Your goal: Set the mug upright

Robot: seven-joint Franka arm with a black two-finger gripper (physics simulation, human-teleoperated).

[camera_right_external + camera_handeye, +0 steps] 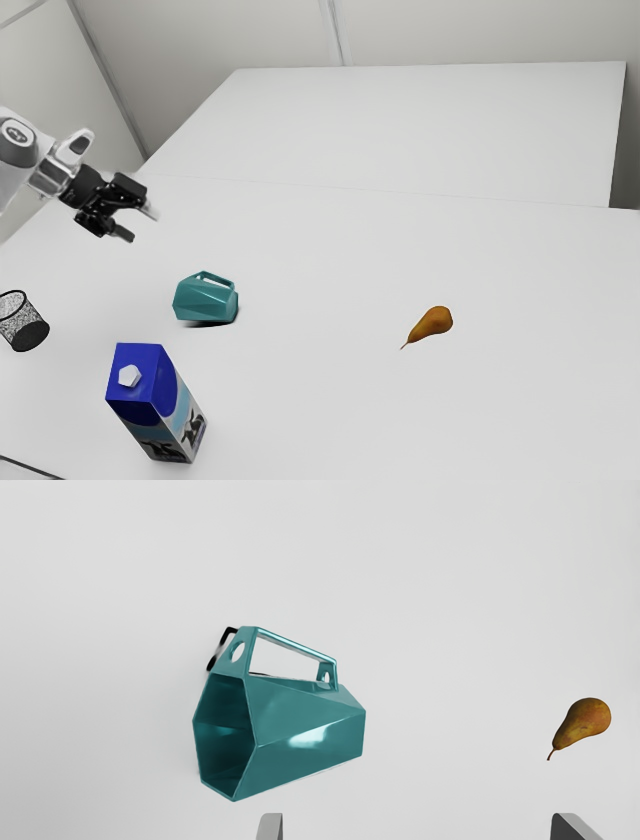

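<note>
While a cup [22, 322] sits at the exterior view's left edge, the gripper [140, 224] hangs above the table [330, 400], released, fingers wide apart. Next comes a carton [150, 400], then the mug [206, 300], on its side on the table, mouth away from the pear [432, 321], which lies farthest right.

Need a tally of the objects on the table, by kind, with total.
Mug, teal, on its side: 1
Carton, blue-topped: 1
Pear: 1
Mesh cup, black: 1
Total: 4
</note>
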